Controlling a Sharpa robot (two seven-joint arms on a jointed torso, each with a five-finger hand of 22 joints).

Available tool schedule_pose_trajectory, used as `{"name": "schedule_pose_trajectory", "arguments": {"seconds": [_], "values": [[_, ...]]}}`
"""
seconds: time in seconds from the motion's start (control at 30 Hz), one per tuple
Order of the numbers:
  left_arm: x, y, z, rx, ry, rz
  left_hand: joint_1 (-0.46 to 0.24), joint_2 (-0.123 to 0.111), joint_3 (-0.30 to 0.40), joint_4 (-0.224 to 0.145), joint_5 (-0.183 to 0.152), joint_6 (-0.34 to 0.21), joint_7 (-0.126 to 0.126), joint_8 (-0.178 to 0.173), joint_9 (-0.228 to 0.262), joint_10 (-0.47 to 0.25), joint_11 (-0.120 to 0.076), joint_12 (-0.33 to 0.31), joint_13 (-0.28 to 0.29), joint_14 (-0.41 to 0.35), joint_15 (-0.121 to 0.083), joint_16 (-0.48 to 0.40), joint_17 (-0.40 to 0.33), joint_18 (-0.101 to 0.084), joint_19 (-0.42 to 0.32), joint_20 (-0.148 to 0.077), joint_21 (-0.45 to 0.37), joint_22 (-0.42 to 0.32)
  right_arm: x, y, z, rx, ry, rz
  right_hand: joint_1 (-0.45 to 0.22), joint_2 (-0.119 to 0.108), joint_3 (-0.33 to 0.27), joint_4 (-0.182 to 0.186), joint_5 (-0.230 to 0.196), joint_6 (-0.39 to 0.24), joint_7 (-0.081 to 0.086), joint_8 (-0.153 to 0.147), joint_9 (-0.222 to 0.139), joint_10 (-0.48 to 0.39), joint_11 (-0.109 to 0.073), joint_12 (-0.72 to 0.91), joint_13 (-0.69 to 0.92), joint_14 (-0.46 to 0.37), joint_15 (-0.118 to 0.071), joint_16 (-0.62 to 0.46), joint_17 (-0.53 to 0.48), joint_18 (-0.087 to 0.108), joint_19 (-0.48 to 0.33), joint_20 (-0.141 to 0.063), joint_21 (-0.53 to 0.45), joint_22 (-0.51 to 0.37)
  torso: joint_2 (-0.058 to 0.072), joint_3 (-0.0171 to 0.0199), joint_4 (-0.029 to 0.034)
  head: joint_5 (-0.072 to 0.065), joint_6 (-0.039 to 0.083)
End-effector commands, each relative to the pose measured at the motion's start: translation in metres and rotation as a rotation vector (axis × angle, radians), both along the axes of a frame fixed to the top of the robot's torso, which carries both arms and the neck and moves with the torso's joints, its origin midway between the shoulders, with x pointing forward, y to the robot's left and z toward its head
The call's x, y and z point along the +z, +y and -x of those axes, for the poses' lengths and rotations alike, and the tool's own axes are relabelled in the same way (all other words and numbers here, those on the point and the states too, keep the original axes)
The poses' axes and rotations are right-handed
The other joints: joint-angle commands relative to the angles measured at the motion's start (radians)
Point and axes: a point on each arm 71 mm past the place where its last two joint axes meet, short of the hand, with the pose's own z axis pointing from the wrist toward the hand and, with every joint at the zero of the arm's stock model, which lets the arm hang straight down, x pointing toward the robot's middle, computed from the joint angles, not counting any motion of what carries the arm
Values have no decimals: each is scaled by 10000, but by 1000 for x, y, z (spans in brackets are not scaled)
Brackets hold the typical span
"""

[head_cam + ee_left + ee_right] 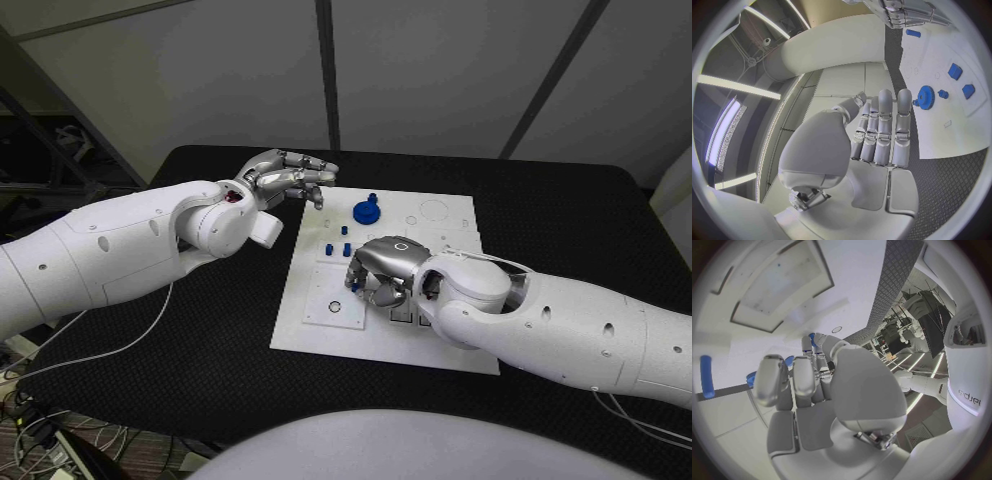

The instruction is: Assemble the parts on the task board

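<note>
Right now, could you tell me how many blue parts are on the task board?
6: a gear, a knob beside it, a small peg, two blocks, one piece by the right hand; its fingers may hide more.

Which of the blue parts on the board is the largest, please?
The round blue gear near the board's far edge; the other blue pieces are small pegs.

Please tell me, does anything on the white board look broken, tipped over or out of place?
Nothing stands out. The task board lies flat on the table, the blue gear sits on it, and small blue parts lie beside the right hand. No damage shows.
</note>
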Motion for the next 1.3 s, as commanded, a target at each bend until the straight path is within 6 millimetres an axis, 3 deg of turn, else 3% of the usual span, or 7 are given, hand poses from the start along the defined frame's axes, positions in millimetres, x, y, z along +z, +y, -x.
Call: {"name": "schedule_pose_trajectory", "arguments": {"seconds": [0.03, 0.23, 0.73, 0.93, 1.1, 1.3], "values": [[2, -2, 0, -106, -129, 140, -70, 0, -46, -19, 8, -44, -2, 37, -10, -59, -21, 36, 10, -33, 28, -51, -17, 495, 10, 33, -30, -9, -6, -2, 1, 0, 76, 288, -253, -192, -94, 114, 113, -374, 37, -141, -72, -481, 125, -223, -157, 399, 133, -125, -161, -41, -211, 61, -223, -274, -7, 0, 2, 1, -7], [2, -2, -1, -123, -103, 136, -61, 11, -40, -23, 8, -57, 7, 43, -13, -80, -15, 52, 13, -38, 32, -52, -26, 495, 15, 36, -42, -19, -6, -2, 1, -28, -3, 146, -356, -303, -238, 151, 198, -614, 70, -123, -63, -943, 220, -208, -289, 305, 202, -247, -338, 31, -387, 166, -439, -557, -5, 0, -3, -7, -2], [1, -1, -1, -161, -45, 122, -61, 12, -39, -24, 8, -63, 10, 44, -14, -88, -12, 55, 14, -40, 34, -53, -29, 495, 16, 37, -46, -21, 4, -17, 4, -390, -486, -889, -335, -247, -358, 163, 350, -786, 50, -78, -37, -1174, 226, -27, -369, 302, 216, -106, -287, 54, -425, 213, -481, -604, -6, 14, -7, -15, 61], [1, 0, -1, -168, -23, 116, -61, 13, -40, -24, 9, -78, 16, 43, -18, -107, -6, 62, 15, -45, 38, -54, -35, 494, 18, 39, -54, -27, 21, -37, 1, -869, -746, -1503, -360, -252, -397, 185, 365, -756, 48, -63, -26, -1112, 213, 63, -367, 328, 206, -54, -268, 48, -395, 204, -447, -565, -40, 3, -39, -112, 174], [0, -1, -1, -206, -1, 121, -61, 13, -40, -24, 9, -78, 16, 43, -18, -107, -6, 62, 15, -45, 38, -54, -35, 494, 18, 39, -54, -27, 43, -62, -15, -1635, -929, -1769, -384, -308, -496, 207, 335, -784, 23, -79, -28, -1352, 223, 33, -445, 334, 210, -20, -273, 65, -425, 202, -507, -649, -46, 6, -54, -263, 267], [0, 0, -1, -225, 23, 113, -61, 13, -40, -24, 9, -78, 16, 43, -18, -107, -6, 62, 15, -45, 38, -54, -35, 494, 18, 39, -54, -27, 53, -96, -30, -2443, -872, -1153, -378, -366, -589, 203, 288, -835, -20, -96, -34, -1460, 215, 49, -490, 342, 207, 4, -279, 66, -420, 201, -513, -657, -35, 7, -58, -372, 361]]}}
